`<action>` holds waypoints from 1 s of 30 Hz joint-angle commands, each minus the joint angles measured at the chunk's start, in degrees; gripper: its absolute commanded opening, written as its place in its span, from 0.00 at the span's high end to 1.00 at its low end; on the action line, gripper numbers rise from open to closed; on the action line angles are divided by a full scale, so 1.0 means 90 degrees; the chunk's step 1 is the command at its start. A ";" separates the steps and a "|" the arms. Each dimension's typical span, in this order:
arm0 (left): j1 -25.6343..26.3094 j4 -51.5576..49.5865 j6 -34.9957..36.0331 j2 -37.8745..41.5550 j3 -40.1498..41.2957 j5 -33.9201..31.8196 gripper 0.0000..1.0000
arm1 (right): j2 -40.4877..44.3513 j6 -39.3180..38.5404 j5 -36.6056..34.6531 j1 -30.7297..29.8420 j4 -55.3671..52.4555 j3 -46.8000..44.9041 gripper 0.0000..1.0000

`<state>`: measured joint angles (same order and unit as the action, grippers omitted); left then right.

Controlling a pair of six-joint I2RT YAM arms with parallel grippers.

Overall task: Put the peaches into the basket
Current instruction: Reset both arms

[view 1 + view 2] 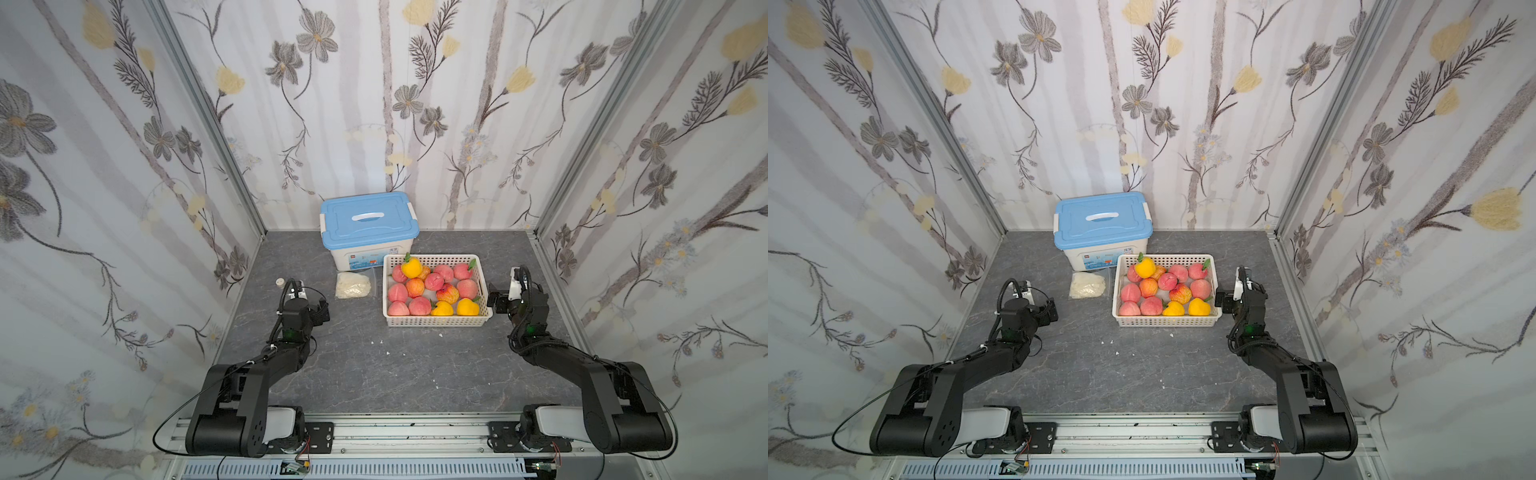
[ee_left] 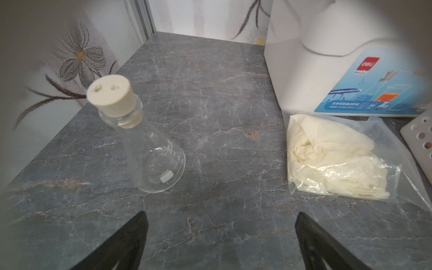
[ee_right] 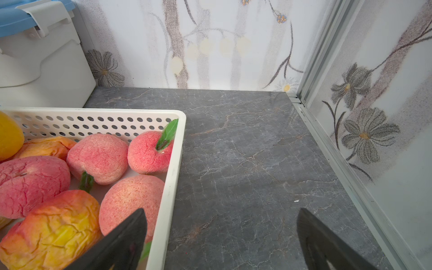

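**Peaches (image 1: 432, 286) all sit in the basket (image 1: 436, 322); both pincers hang empty**

Fruit fills the white perforated tray: pink, orange-blushed and yellow ones packed side by side, some with green leaves. In both top views I see no peach on the grey table (image 1: 353, 374), only a few white crumbs near the basket's near wall. To my eye the job looks done, with nothing left to fetch.

The basket lies right of centre with its long axis running left to right. The right gripper (image 1: 496, 301) is just beside its right end, so the fruit lies directly to that pincer's left, and this arm is much the nearer. In its wrist view the right gripper (image 3: 221, 210) is spread wide and holds nothing. One finger (image 3: 126, 233) shows in front of the basket's right wall, the other over bare table; I cannot tell whether it touches the wall.

The right arm reaches up from the near rail, elbow bent, wrist aimed at the far wall.

The left gripper (image 1: 322, 309) is well apart on the left, equally wide and empty. It faces a stoppered glass flask (image 2: 149, 149), with a whitish bag (image 1: 352, 284) between it and the basket. A blue-lidded box (image 1: 368, 228) stands behind.
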<state>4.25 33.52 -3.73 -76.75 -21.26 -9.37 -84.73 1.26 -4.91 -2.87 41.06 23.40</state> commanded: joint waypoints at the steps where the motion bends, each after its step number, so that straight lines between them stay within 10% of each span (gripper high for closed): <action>1: -0.0023 0.0475 0.0308 -0.0216 -0.0249 0.0229 0.00 | -0.0017 -0.0012 -0.0065 -0.0003 0.0193 0.0047 0.00; 30: -0.0472 0.1505 0.0390 -0.1326 -0.0329 0.1080 0.00 | -0.0019 -0.0009 -0.0050 -0.0003 0.0194 0.0047 0.00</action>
<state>-0.03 44.40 -0.49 -88.55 -24.12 0.21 -84.73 1.23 -4.91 -2.87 41.04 23.40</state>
